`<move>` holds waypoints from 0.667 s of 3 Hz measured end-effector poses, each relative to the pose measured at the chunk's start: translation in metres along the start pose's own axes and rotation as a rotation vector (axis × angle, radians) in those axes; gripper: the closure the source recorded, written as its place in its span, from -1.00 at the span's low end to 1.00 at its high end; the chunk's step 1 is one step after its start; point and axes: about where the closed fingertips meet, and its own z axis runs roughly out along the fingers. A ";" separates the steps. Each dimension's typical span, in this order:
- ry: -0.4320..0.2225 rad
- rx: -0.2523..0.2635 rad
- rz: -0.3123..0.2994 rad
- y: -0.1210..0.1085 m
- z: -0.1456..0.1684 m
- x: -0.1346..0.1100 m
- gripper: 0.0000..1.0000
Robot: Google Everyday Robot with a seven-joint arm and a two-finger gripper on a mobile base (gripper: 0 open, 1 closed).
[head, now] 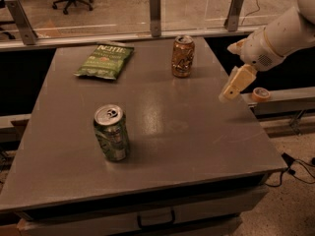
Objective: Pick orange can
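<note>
The orange can (182, 56) stands upright at the back of the grey table (162, 136), right of centre, with coppery sides and a silver top. My gripper (230, 91) hangs at the end of the white arm over the table's right edge, to the right of the can and nearer the front, well apart from it. It holds nothing that I can see.
A green can (112, 133) stands upright at the front left of the table. A green chip bag (105, 60) lies flat at the back left. A glass barrier with metal posts (155, 7) runs behind the table. A tape roll (260, 94) lies on a ledge at the right.
</note>
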 end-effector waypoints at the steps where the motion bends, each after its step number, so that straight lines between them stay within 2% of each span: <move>1: 0.001 0.000 -0.002 0.001 -0.001 -0.001 -1.00; 2: -0.113 0.000 0.011 -0.006 0.012 -0.021 -1.00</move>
